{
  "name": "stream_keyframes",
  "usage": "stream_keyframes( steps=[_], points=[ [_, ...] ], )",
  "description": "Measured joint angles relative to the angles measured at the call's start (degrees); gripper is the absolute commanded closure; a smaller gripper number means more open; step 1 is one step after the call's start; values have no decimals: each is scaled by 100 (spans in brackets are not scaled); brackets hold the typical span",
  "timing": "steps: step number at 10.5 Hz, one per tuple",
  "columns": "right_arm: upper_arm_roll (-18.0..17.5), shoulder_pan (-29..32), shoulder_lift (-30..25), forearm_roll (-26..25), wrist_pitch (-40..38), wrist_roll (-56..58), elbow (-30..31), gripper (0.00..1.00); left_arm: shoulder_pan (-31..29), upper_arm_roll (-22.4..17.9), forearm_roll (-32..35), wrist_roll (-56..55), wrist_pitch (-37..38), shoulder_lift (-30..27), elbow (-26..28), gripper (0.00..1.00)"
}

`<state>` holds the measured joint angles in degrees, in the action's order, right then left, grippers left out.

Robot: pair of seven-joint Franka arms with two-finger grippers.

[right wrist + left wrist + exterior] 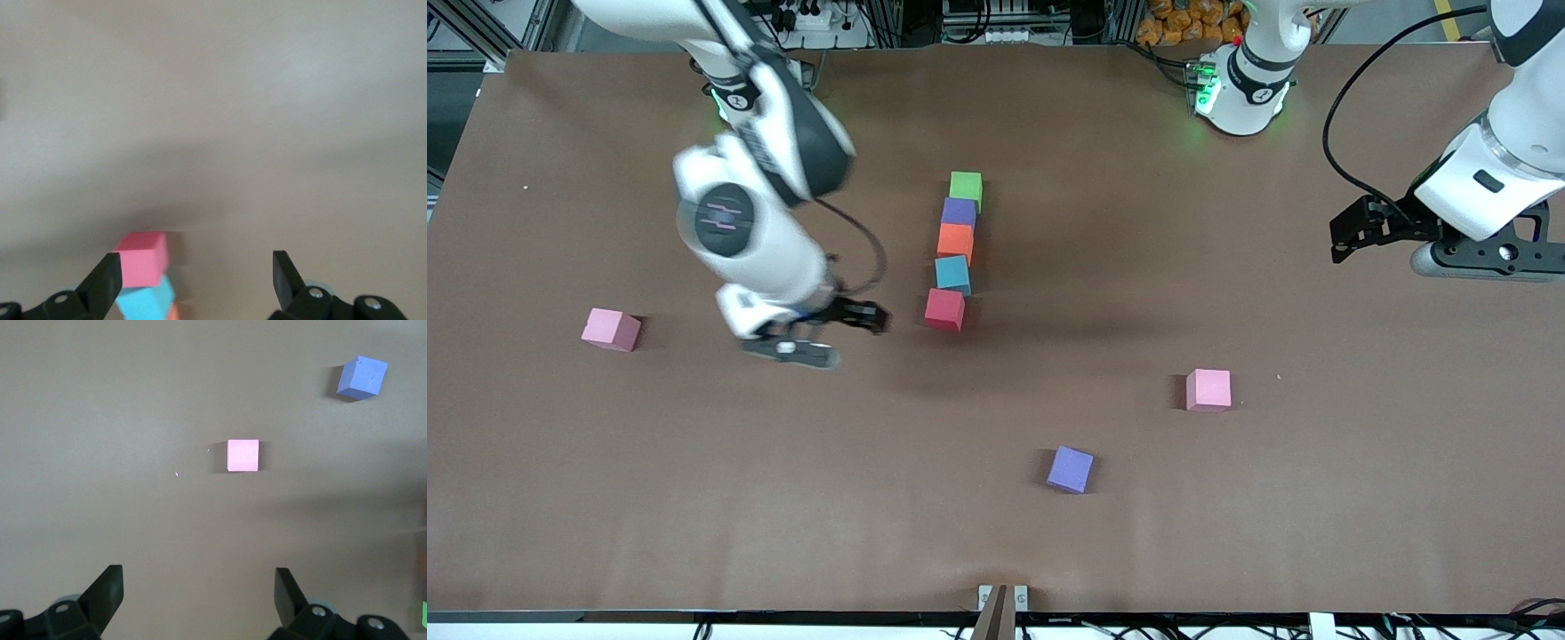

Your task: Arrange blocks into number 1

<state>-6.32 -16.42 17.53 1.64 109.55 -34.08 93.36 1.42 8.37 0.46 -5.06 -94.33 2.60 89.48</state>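
Looking at my feeds, the five blocks sit in a slightly crooked line mid-table: green block (pixel 966 188) farthest from the front camera, then dark purple block (pixel 959 212), orange-red block (pixel 955 241), light blue block (pixel 952 273) and crimson block (pixel 944 309) nearest it. Using the crimson block as my landmark, my right gripper (pixel 869 316) hangs just beside it toward the right arm's end, fingers spread wide, nothing held. My left gripper (pixel 1352 233) waits well off toward the left arm's end, also spread wide with nothing in it.
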Motion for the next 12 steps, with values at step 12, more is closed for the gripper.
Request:
stream_keyframes(
  steps=[12],
  points=[
    [928, 1455, -1345, -244, -1130, 3210, 33, 0, 2, 41, 0, 0, 10, 0, -16, 0]
  ],
)
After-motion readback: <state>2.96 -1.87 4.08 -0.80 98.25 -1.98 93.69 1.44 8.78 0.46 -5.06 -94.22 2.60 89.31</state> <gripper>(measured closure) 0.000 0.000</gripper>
